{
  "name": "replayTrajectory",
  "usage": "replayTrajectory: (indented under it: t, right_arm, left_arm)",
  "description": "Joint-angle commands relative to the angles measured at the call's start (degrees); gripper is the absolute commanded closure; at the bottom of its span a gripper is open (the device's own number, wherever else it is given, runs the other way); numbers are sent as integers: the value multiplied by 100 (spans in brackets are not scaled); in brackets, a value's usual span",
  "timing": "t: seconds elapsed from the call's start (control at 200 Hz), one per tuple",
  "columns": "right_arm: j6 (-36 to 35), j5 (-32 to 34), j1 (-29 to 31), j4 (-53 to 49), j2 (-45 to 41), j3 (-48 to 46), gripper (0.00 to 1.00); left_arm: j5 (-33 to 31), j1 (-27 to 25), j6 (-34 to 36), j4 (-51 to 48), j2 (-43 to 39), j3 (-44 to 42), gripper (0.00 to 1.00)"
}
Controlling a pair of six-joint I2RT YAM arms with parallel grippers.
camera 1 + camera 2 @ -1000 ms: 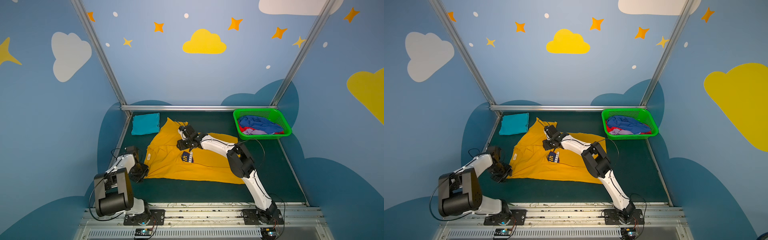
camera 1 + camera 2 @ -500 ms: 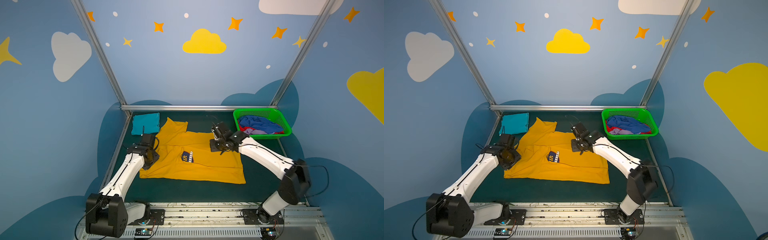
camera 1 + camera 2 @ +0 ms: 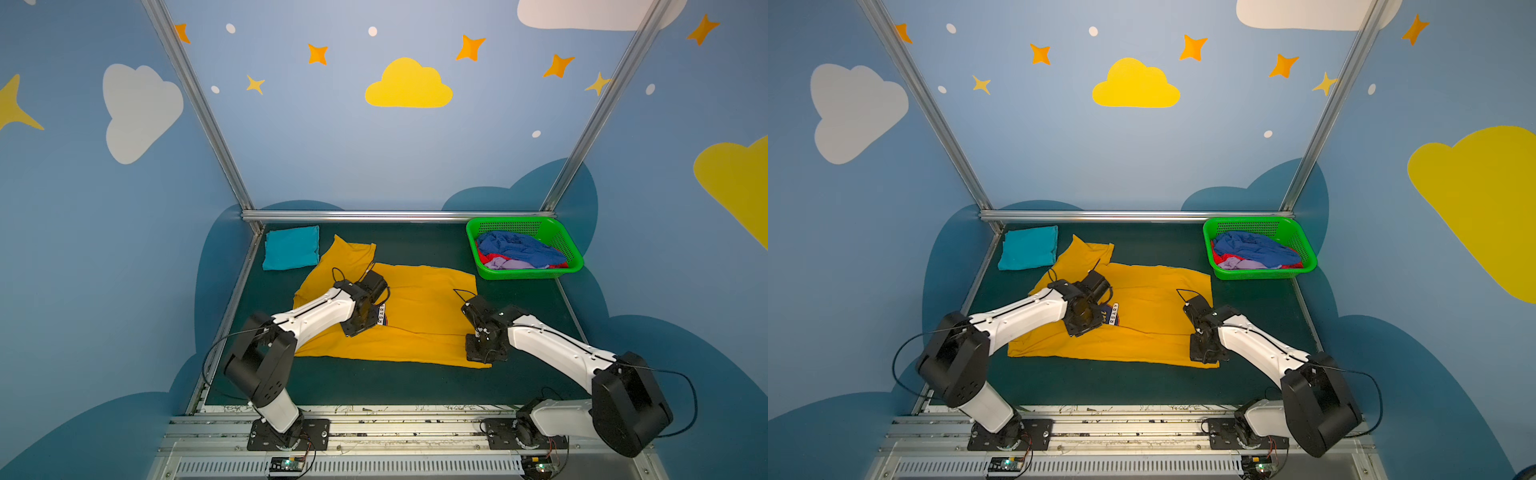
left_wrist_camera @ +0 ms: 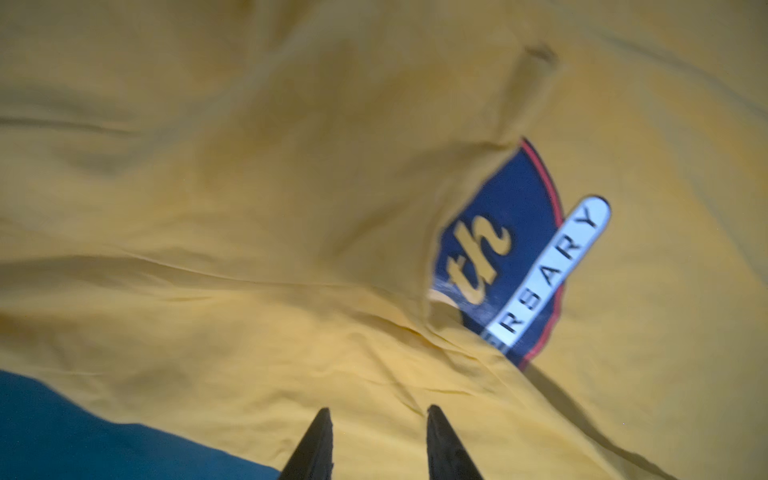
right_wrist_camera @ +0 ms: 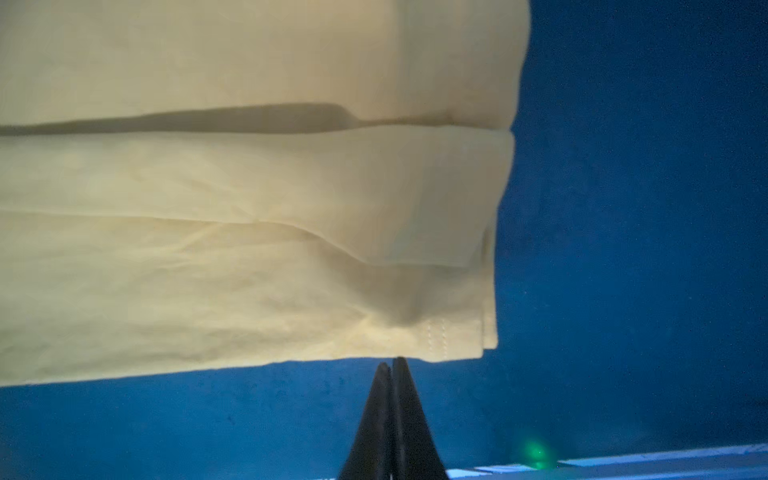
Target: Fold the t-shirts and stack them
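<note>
Our right claw [image 5: 392,365] has its jaws pressed together, the tips right at the near hem of the mustard-yellow t-shirt [image 3: 424,316], close to its near right corner. The cloth puckers just beyond the tips, but we cannot tell whether any of it is caught. Our left claw [image 4: 379,409] is narrowly parted with nothing between its fingers, and it hangs over the chest beside the navy print [image 4: 503,249].

The yellow shirt lies spread across the middle of the desk [image 3: 415,386], with one sleeve pointing far left. A teal t-shirt [image 3: 291,248] sits folded in the far left corner. At the far right, the green basket [image 3: 528,274] holds a blue t-shirt [image 3: 519,249] lying over a red one [image 3: 482,254] and a lavender one [image 3: 503,262].

We judge the yellow tee to be light, limp and thin. It should sag from any single hold, and its layers should slide over each other. The stitched hem is the firmest part, so we would pinch both layers at the near hem corner. The left claw would then take the matching near left edge, so that the fold lifts evenly rather than twisting.
</note>
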Motion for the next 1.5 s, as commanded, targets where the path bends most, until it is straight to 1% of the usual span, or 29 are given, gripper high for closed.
replayTrajectory:
  t: [0.0, 0.175, 0.255, 0.336, 0.461, 0.726, 0.841, 0.917, 1.077, 1.172, 1.272, 1.377, 1.493]
  right_arm:
    - [47, -95, -213, 154, -7, -153, 100]
    - [-169, -159, -529, 529, 230, 18, 100]
    - [-202, -241, -617, 691, 445, 183, 100]
    - [-215, -304, -711, 802, 754, 404, 100]
    - [-241, -325, -881, 950, 1227, 743, 100]
    - [-446, -364, -1350, 1122, 1764, 1603, 97]
    - [-518, -337, -1499, 1093, 2084, 2019, 96]
    - [-506, -443, -1598, 985, 2174, 2201, 97]
    - [-419, -441, -1559, 859, 1745, 2197, 97]
    - [-349, -357, -1493, 694, 1223, 2074, 95]
    - [-267, -377, -1382, 621, 579, 1812, 93]
    - [-212, -620, -1232, 662, 79, 1494, 91]
    - [-97, -779, -1028, 688, 41, 1179, 90]
  left_arm:
    - [252, -370, -60, 1, 409, 413, 61]
    - [837, -786, 139, -120, 1306, 1077, 63]
    - [941, -928, 259, -316, 1567, 1331, 65]
    - [901, -1027, 328, -420, 1666, 1445, 65]
    - [970, -1041, 356, -440, 1725, 1464, 64]
    - [1160, -1098, 408, -290, 1987, 1541, 63]
    - [1113, -1079, 473, -264, 2228, 1786, 63]
    - [994, -996, 545, -322, 2448, 2076, 63]
    - [947, -631, 765, -326, 2906, 2773, 63]
    - [998, -403, 837, -284, 3152, 3172, 63]
    - [1236, -178, 842, -243, 3358, 3522, 64]
    - [1394, -89, 838, -236, 3329, 3723, 63]
    - [1479, -84, 868, -353, 3142, 3701, 63]
